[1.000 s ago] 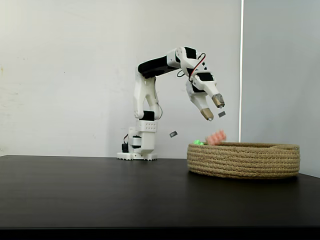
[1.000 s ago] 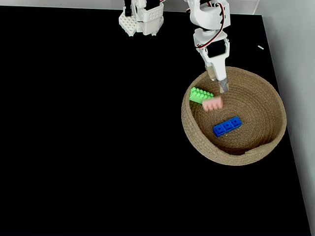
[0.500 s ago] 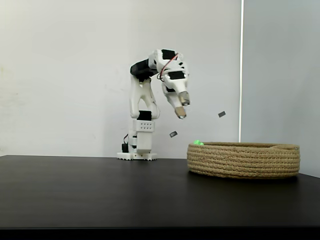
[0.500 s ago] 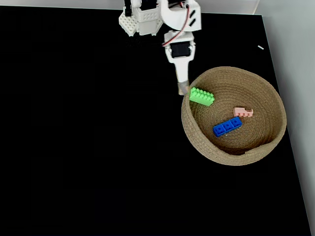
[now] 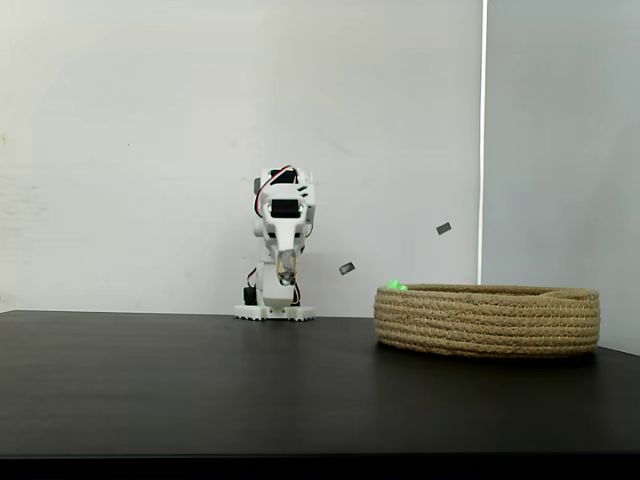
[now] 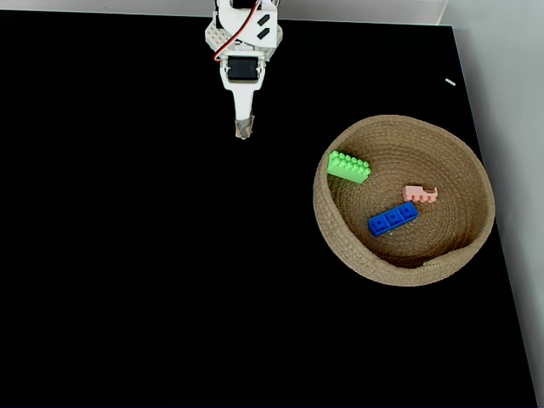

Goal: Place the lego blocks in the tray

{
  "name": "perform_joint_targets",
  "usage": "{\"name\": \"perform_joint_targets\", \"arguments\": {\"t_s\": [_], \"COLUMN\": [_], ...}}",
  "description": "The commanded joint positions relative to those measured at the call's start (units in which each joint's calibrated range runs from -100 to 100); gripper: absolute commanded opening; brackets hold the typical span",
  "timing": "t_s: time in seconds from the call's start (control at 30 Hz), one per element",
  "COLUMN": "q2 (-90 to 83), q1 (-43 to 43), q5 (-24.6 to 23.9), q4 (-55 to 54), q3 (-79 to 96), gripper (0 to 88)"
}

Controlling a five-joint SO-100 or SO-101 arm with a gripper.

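Note:
The tan rope tray [image 6: 463,246] [image 5: 488,320] stands on the right of the black table. Inside it lie three lego blocks: a green one [image 6: 348,167] against the left wall, a blue one [image 6: 393,218] near the middle and a salmon-pink one [image 6: 420,195] to the right. From the side, a bit of the green block [image 5: 397,286] shows above the rim. My gripper [image 6: 243,128] [image 5: 286,265] is folded back in front of the white base, well left of the tray, pointing down. Its fingers are together and hold nothing.
The white robot base [image 6: 219,38] sits at the table's far edge. The table's right edge [image 6: 489,195] runs close past the tray. Two small dark marks [image 5: 443,228] are on the wall behind.
The pink block dropped from the open gripper into the tray. The arm then swung left away from the tray and folded down in front of its base, its fingers closing.

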Motion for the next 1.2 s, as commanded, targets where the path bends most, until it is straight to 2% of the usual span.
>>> {"name": "perform_joint_targets", "arguments": {"t_s": [0.0,0.4,1.17], "q2": [-8.81,-27.04,-27.13], "q1": [1.55,3.61,1.88], "q5": [0.59,4.25,3.91], "q4": [-0.59,12.15,11.65], "q3": [5.27,16.12,16.30], "gripper": [0.3,0.1,0.1]}}
